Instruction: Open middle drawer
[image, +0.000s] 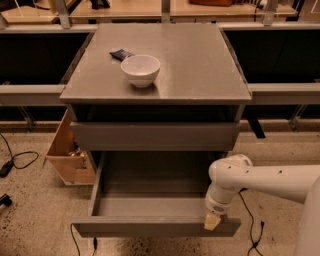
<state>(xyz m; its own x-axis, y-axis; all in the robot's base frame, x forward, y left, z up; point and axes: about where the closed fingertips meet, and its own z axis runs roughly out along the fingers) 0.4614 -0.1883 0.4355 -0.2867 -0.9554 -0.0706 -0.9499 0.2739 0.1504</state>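
Speckled flooring (35, 225) surrounds the grey table (200, 65); its middle drawer (150, 227) stands pulled well out below. Rigid and handleless, it likely wants hooking by the top lip, where the tool (212, 221) rests; I cannot tell its width.

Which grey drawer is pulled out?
The lower wide grey drawer, sticking far out with its inside showing; the robot's gripper sits at its front edge. The grey drawer front above it is pushed in.
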